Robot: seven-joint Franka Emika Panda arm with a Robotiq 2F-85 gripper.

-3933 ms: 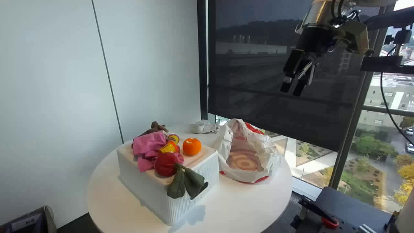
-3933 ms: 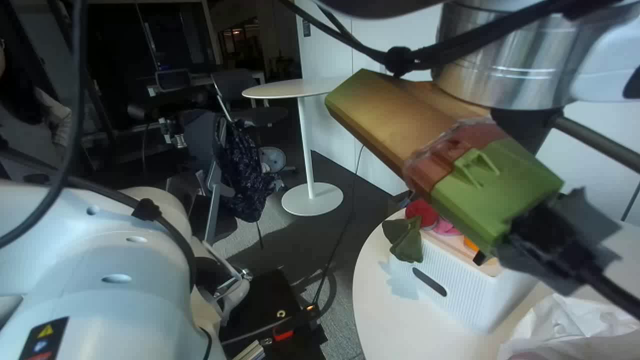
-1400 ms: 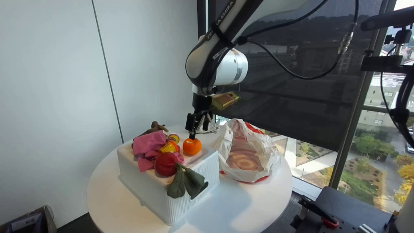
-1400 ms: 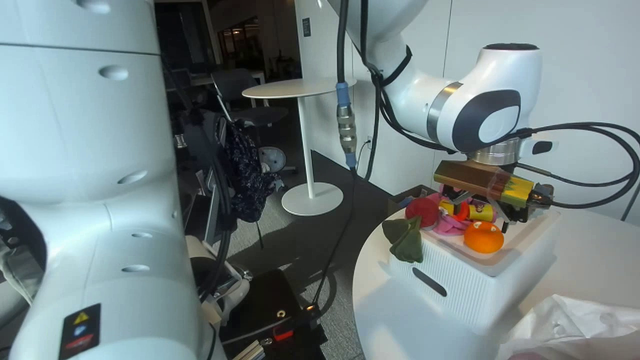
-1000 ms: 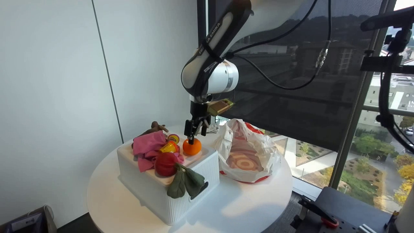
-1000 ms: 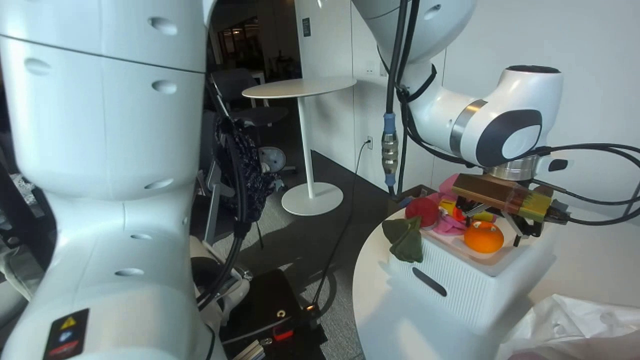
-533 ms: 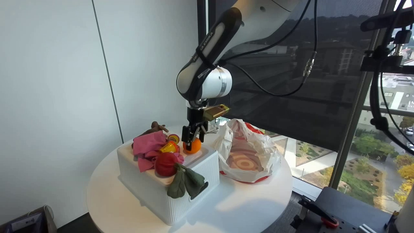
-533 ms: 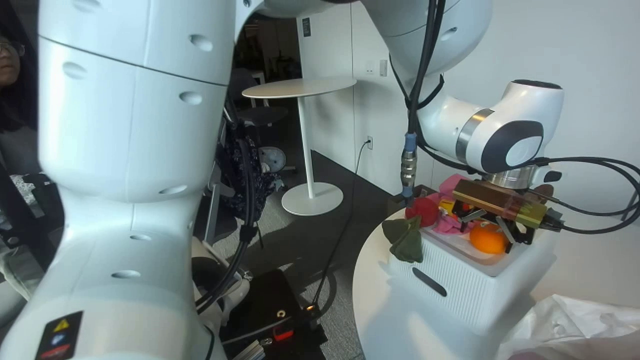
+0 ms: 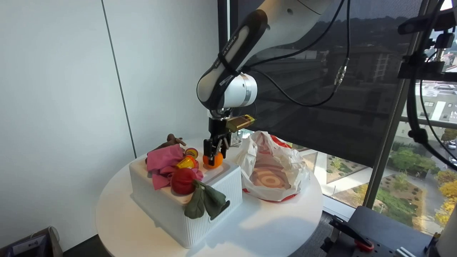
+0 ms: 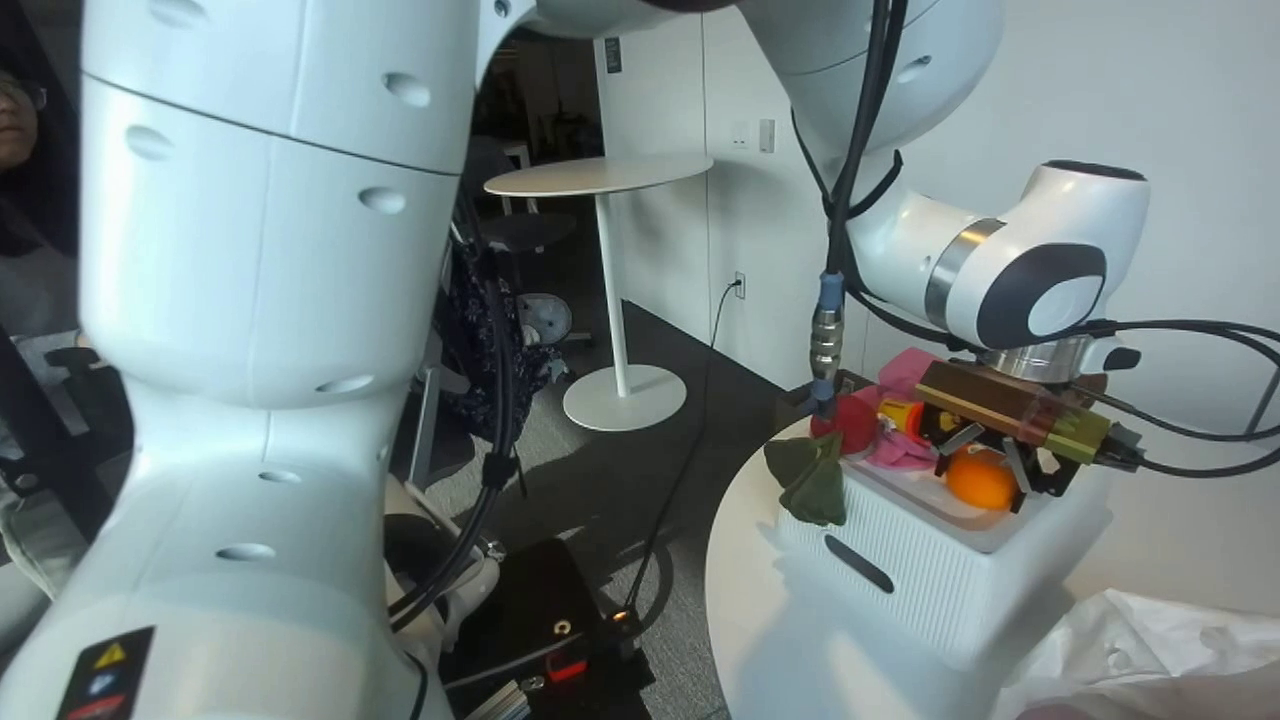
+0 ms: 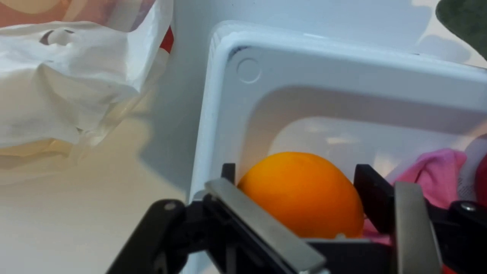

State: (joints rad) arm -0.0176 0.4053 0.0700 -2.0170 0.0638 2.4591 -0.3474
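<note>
Grasp stage, apparently: pinched an orange [image 11: 300, 196] in the gripper [image 11: 297, 178], near one corner of the ribbed white box [image 9: 160, 205]. Presumably called next for lifting.

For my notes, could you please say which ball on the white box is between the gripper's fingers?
The orange ball, flanked by both fingers; the red ball, with green leaves, lies outside them.

White round table [image 9: 121, 210], near edge cropped at 6 o'clock in an exterior view; patchy light on top. Directly on it: white ribbed box [image 9: 178, 214], centre toward 9 o'clock, dark slot [image 10: 858, 563] in one end. Crumpled white bag [image 9: 271, 175] with red marks, 2 o'clock, mouth open, just beside box; wrist view shows strip of table between. Crumpled white item [image 9: 235, 140], 12 to 1 o'clock, mostly hidden, can't identify.
</note>
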